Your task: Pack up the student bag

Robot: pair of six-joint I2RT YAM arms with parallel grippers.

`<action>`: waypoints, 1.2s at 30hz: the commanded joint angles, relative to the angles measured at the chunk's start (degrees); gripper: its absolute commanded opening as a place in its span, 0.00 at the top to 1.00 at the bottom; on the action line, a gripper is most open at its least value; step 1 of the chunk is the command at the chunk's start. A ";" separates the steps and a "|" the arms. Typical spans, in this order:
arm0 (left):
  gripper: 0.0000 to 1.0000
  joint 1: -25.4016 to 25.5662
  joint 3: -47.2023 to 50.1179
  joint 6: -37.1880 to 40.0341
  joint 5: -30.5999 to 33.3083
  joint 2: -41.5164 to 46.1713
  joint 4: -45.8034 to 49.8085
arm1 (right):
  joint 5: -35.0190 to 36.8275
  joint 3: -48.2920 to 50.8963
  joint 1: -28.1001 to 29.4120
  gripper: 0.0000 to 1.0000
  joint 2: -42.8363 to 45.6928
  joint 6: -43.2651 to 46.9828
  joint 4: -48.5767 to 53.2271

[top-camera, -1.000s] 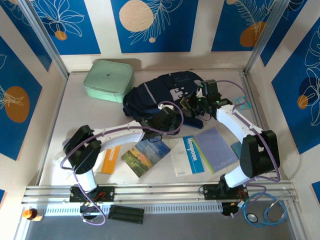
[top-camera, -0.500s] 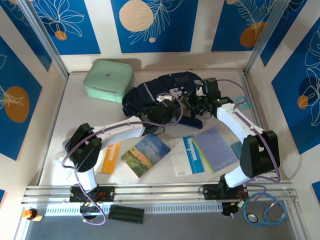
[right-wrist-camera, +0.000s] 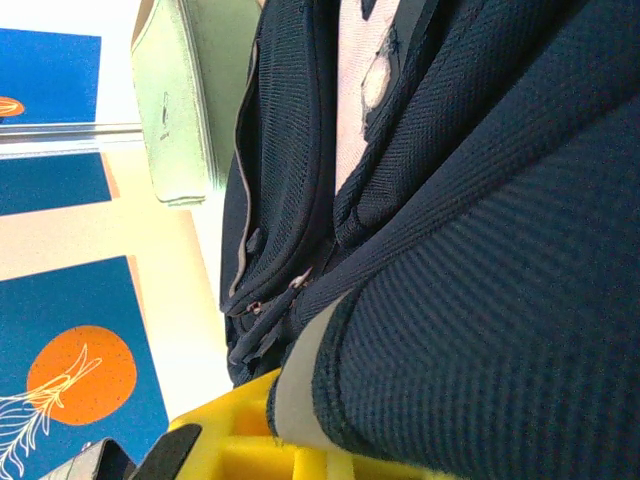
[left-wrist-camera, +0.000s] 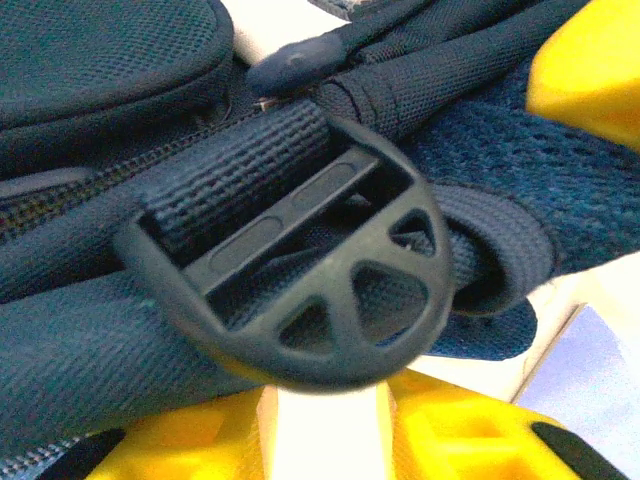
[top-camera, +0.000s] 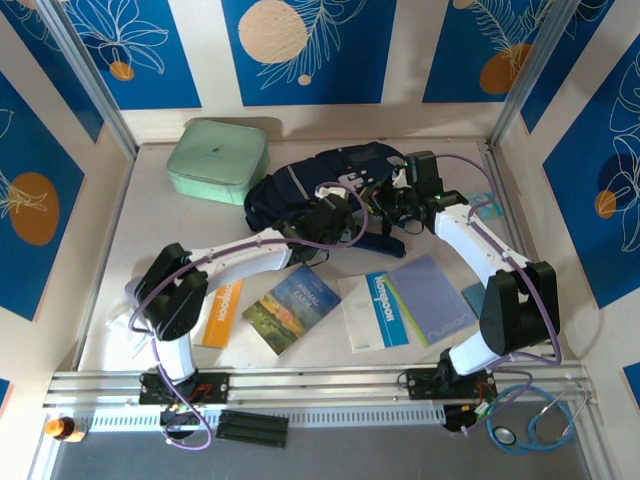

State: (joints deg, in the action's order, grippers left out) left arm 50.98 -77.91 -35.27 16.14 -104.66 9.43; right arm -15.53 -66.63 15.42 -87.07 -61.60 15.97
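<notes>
The top camera sits high up behind the two arms and looks down over the whole table (top-camera: 150,230). It is far off, so the student bag (top-camera: 320,185) looks small in the middle.

The left wrist camera is very close to the bag. It looks past its own yellow fingers (left-wrist-camera: 470,430) at a black buckle (left-wrist-camera: 300,270) on a strap.

The right wrist camera is pressed close too and turned on its side. It looks along the bag toward the mint-green case (right-wrist-camera: 185,100).

The top and right wrist views both show the bag and the case.
</notes>
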 commanded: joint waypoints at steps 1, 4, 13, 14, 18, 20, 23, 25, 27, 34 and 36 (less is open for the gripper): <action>0.69 -0.93 -2.59 2.41 0.36 -1.54 -0.82 | -6.62 -2.20 0.53 0.96 0.58 -0.80 -2.87; 0.68 -1.05 -2.68 2.33 0.85 -1.82 -1.33 | -6.64 -2.12 0.59 0.96 0.50 -0.80 -2.87; 0.71 -1.06 -2.20 4.59 1.57 -2.01 -4.60 | -6.89 -1.75 0.94 0.97 0.32 -0.80 -3.38; 0.72 -1.06 -2.16 4.59 1.69 -1.90 -4.71 | -6.89 -1.66 1.01 0.97 0.32 -0.80 -3.47; 0.77 -1.05 -1.90 4.52 2.09 -1.65 -5.03 | -6.71 -1.53 1.03 0.97 0.34 -0.80 -3.49; 0.80 -1.06 -1.57 4.36 2.29 -1.49 -5.29 | -6.63 -1.48 1.02 0.97 0.32 -0.80 -3.48; 0.87 -1.05 -0.65 4.07 2.82 -0.78 -5.48 | -6.32 -1.53 1.03 0.97 0.23 -0.63 -3.27; 0.92 -1.06 0.30 4.06 3.31 0.03 -5.30 | -5.93 -1.66 1.06 0.97 0.23 -0.39 -2.92; 0.96 -1.21 1.70 4.06 3.12 1.04 -5.21 | -5.35 -1.82 0.96 0.97 0.32 -0.02 -2.55; 1.00 -3.04 8.29 5.18 -0.43 6.99 -3.39 | -3.86 -1.97 0.78 0.97 0.49 0.94 -1.64; 1.00 -3.94 10.29 5.00 -1.17 9.19 -2.36 | -3.69 -1.97 0.65 0.97 0.49 1.13 -1.55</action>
State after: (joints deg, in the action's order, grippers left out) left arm 49.01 -69.71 -30.98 15.94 -99.66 5.52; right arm -15.86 -66.63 15.42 -87.22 -61.54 16.03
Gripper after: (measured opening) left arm 0.049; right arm 0.056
